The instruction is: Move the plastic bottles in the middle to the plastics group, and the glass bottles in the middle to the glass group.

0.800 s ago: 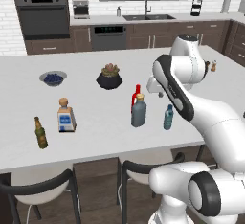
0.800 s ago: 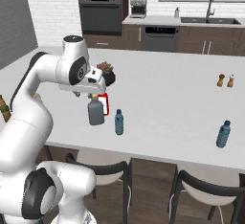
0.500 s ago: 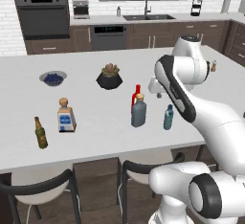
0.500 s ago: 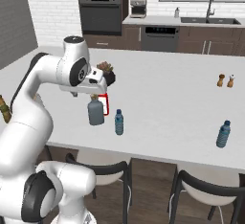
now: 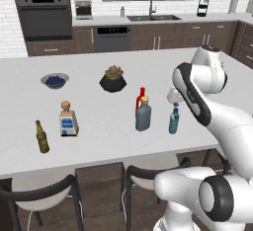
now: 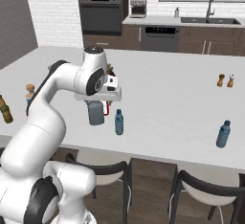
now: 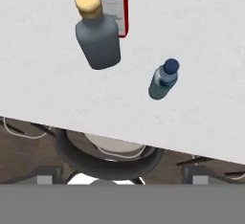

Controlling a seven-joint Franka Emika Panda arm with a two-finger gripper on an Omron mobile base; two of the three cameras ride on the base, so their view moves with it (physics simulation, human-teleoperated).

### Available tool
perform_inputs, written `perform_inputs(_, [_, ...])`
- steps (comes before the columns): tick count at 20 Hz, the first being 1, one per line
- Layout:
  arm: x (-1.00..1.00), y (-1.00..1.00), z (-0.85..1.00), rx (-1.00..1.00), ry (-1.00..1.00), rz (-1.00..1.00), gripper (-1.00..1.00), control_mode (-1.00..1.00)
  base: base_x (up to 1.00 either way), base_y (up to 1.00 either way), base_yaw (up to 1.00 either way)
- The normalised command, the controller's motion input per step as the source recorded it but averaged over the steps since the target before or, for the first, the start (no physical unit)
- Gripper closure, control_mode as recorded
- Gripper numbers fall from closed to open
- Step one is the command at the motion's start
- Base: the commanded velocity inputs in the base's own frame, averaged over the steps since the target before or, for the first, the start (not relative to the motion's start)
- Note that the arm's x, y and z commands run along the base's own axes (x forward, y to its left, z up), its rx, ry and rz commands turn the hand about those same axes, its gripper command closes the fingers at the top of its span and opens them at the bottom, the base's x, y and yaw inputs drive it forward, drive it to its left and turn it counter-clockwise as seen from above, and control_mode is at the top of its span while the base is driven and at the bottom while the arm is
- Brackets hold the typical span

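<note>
Three bottles stand mid-counter near the front edge. The stout dark-grey bottle (image 5: pixel 143 116) (image 6: pixel 95 113) (image 7: pixel 98 39) has a tan cap. A slim red bottle (image 5: pixel 141 96) (image 7: pixel 115 5) stands just behind it. To its right is the small teal-blue bottle (image 5: pixel 174 121) (image 6: pixel 119 122) (image 7: pixel 163 80). My gripper (image 5: pixel 173 99) (image 6: pixel 110 96) hangs open above the counter, over the gap between the grey and teal bottles, holding nothing. The glass group is at the left: a brown beer bottle (image 5: pixel 42 137) (image 6: pixel 5 109) and a tan square bottle (image 5: pixel 67 120) (image 6: pixel 30 94). A lone blue plastic bottle (image 6: pixel 223 134) stands far right.
A bowl of blueberries (image 5: pixel 54 80) and a dark plant pot (image 5: pixel 113 79) sit further back on the counter. Two small shakers (image 6: pixel 225 80) stand at the right rear. Dark stools (image 5: pixel 148 175) (image 7: pixel 107 158) are tucked under the front edge of the counter.
The hand has shifted slightly toward the teal bottle. The bottles stand where they were.
</note>
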Motion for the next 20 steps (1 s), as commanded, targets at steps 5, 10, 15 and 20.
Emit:
perform_inputs(5, [0.50,-0.32,-0.28,-0.04,0.05,0.10,-1.00,-1.00,0.00,0.00,0.00])
perform_inputs(10, [0.57,-0.13,-0.30,-0.05,0.01,0.00,-1.00,-1.00,0.00,0.00,0.00])
perform_inputs(15, [0.54,0.02,-0.36,-0.06,0.01,0.00,-1.00,-1.00,0.00,0.00,0.00])
perform_inputs(20, [0.45,0.00,-0.30,-0.02,0.00,-0.02,-1.00,-1.00,0.00,0.00,0.00])
